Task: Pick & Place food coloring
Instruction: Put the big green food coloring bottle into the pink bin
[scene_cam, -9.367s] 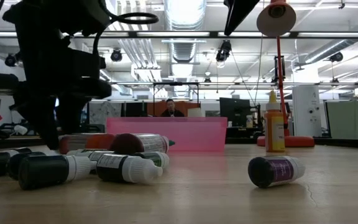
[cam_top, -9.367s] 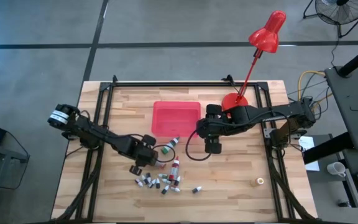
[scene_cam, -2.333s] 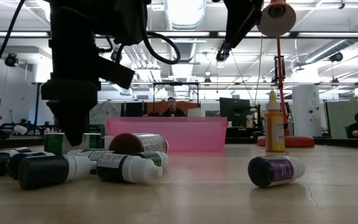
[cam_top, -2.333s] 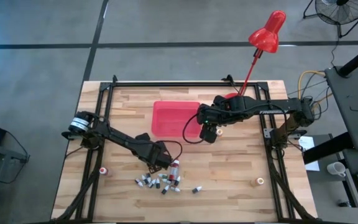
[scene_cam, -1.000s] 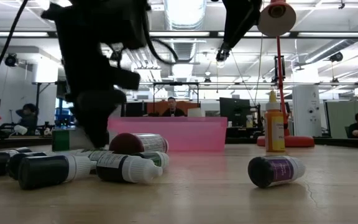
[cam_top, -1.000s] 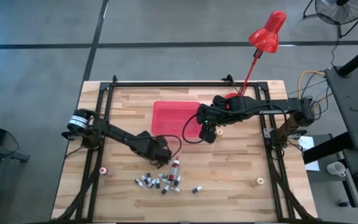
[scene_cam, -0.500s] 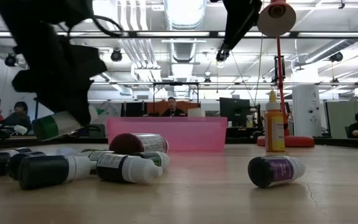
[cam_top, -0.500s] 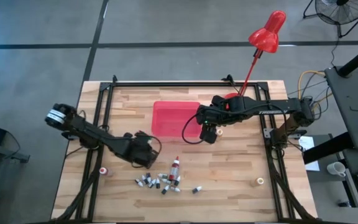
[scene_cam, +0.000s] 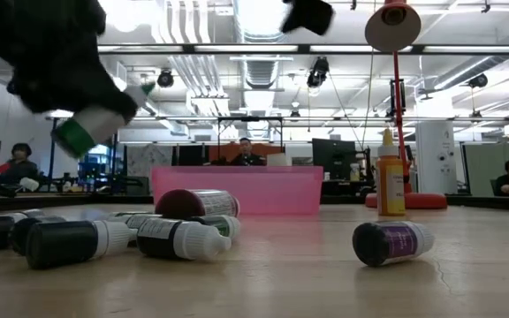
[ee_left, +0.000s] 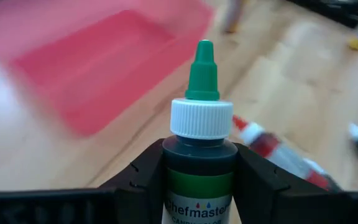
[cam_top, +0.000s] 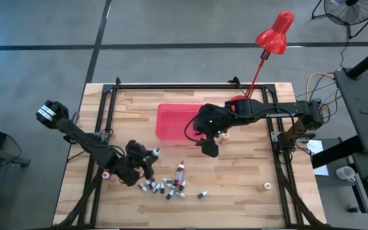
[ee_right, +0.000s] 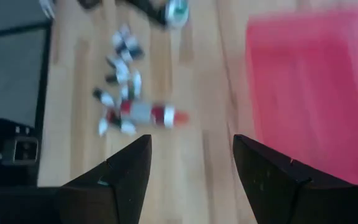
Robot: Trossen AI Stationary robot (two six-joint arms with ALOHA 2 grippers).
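Observation:
My left gripper (cam_top: 142, 158) hangs over the table's left half, shut on a green food coloring bottle (ee_left: 200, 163) with a white cap and green tip (scene_cam: 95, 124). Other food coloring lies in a pile (cam_top: 163, 186) nearer the front edge: small white-capped vials and a red tube (cam_top: 181, 171), all on their sides. An orange bottle (scene_cam: 391, 177) stands upright. A purple vial (scene_cam: 391, 240) lies apart. My right gripper (ee_right: 191, 168) hovers open beside the red tray (cam_top: 179, 120), with nothing between its fingers. My left gripper pinches the green bottle's body (ee_left: 199, 158) just below the white cap, one finger (ee_left: 143, 177) on each side. The fingers come slanting down from the table's left. The bottle is lifted clear and tilted, its green tip (cam_top: 153, 151) up and toward the tray.
The shallow red tray (ee_right: 309, 93) sits at the table's middle back. A red desk lamp stands on its base (cam_top: 240, 102) behind my right arm. Two small bottles stand near the left and right front. Bare wood lies right of the pile.
My left gripper has risen nearly in place, tipping toward level. It has carried the green bottle up off the table from lying to tilted. My right gripper has tipped further downward, staying nearly in place and open.

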